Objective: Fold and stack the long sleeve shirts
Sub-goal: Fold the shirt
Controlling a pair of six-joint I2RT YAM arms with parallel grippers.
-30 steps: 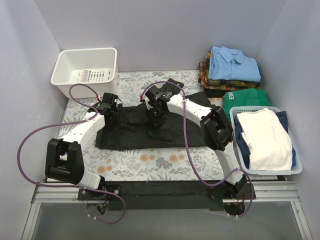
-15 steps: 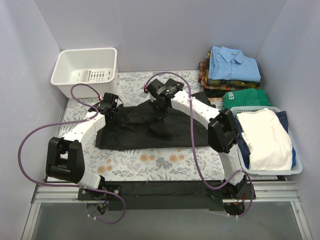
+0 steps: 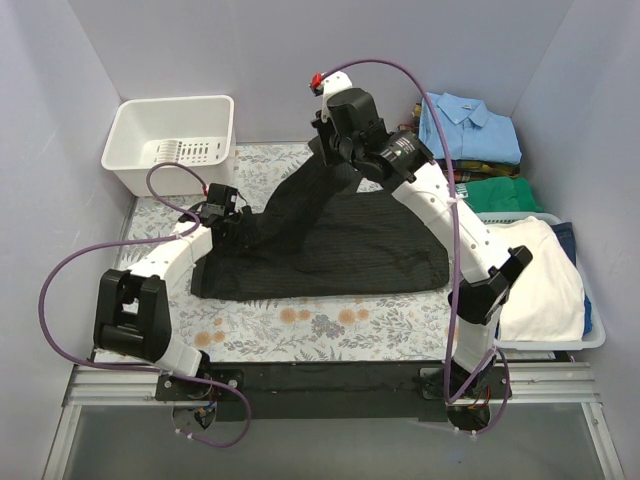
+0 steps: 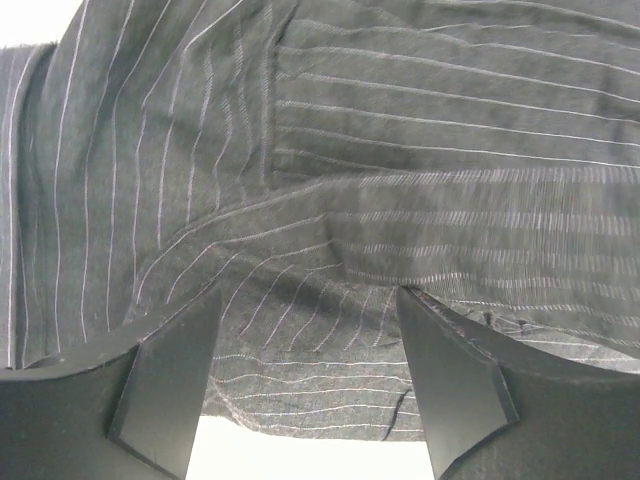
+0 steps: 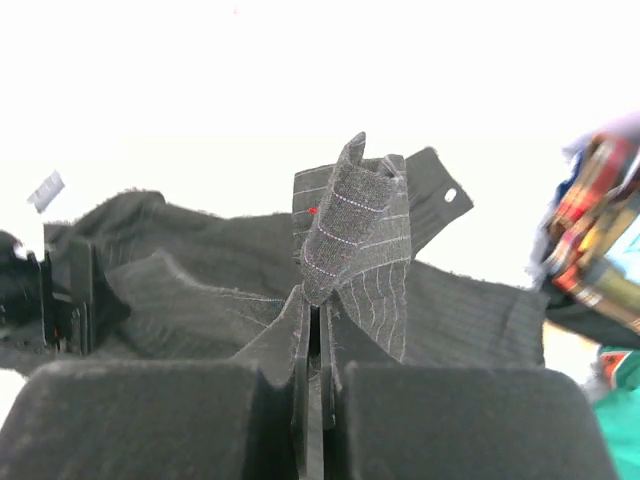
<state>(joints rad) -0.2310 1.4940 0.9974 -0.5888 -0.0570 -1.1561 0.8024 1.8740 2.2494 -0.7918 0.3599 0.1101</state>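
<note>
top external: basket (image 3: 560, 342) holds garments (image 3: 535, 275); pincer (image 5: 314, 320) grips shirt (image 3: 340, 245)

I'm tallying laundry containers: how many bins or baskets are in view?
2. A white bin at the back left, and a pale blue basket at the right, holding folded clothes. None appears to be hidden.

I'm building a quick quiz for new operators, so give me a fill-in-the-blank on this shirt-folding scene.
1. The right hand has its jaws ____ on a raised fold of the black pinstriped shirt.
2. The left hand, at the same shirt, has its jaws ____.
3. The folded collared shirt at the back right is light ____.

Missing words: shut; open; blue
</note>
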